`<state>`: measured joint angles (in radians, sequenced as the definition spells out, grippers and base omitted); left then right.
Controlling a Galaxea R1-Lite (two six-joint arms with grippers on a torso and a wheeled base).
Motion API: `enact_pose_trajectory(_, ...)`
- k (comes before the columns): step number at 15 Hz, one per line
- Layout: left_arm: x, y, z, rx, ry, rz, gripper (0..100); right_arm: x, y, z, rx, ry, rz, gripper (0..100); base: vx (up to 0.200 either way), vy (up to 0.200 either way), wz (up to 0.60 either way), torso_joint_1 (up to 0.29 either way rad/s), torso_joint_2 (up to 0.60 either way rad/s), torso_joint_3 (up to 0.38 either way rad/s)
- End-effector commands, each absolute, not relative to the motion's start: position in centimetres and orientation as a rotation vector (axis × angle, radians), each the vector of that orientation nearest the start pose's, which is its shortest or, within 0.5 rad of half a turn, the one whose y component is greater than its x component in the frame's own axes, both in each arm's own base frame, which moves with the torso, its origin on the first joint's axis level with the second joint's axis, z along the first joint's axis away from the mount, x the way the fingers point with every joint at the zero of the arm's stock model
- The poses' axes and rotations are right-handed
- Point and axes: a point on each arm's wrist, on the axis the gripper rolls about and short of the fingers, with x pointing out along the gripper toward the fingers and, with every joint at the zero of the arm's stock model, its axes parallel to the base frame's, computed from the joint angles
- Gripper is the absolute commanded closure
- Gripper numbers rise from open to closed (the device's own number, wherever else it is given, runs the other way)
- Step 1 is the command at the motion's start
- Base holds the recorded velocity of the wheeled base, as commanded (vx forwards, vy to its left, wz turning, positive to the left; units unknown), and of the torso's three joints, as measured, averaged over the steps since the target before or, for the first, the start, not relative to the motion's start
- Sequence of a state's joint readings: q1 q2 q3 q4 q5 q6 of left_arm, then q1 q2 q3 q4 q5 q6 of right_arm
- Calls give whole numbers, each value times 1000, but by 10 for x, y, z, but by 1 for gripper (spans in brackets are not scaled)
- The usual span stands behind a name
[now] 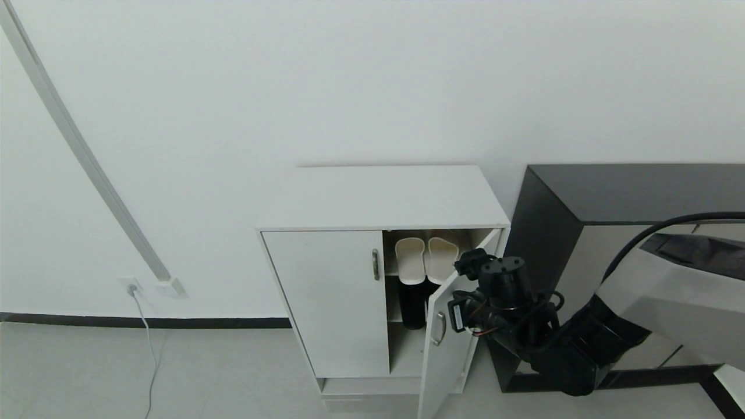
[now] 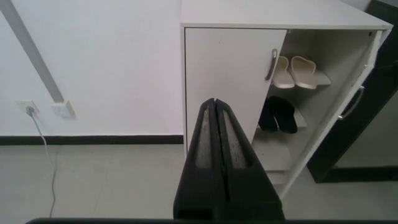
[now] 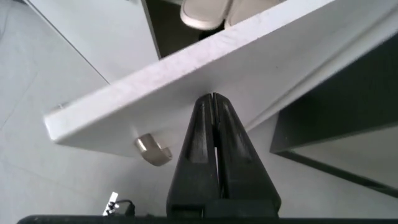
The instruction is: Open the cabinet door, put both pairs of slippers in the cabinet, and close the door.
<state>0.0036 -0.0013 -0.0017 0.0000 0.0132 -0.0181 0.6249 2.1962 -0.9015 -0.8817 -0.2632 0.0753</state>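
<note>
A white wall (image 1: 349, 87) and pale grey floor (image 1: 75, 372) surround the white cabinet (image 1: 384, 198), with a black unit (image 1: 611, 186) just beside it. The cabinet's right door (image 1: 442, 343) stands ajar; white slippers (image 1: 426, 259) occupy its upper shelf and black slippers (image 1: 412, 302) the shelf below. The right gripper (image 3: 214, 96), fingers pressed together, touches that door's face. The left gripper (image 2: 215, 101), likewise closed, hangs apart in front of the cabinet.

No legible text, brand, number or sign in any view. Small white sticker (image 1: 457, 318) on right arm (image 1: 512, 314), lower right of centre in head view: print too small to read.
</note>
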Motion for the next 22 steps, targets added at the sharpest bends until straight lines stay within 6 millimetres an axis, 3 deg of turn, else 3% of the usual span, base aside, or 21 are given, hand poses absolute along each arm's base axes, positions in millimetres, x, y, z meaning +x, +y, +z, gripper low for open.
enact_pose_trajectory(1,-23,0,76,-18,-2,17,100,329,230,45,-106,390,341,100,0,0,0,0,0,0)
enact_pose_trajectory(13,-23,0,76,-18,-2,15,100,382,262,27,-42,273,336,100,0,0,0,0,0,0)
enact_pose_trajectory(22,-23,0,76,-17,-2,14,100,424,263,20,7,183,312,100,0,0,0,0,0,0)
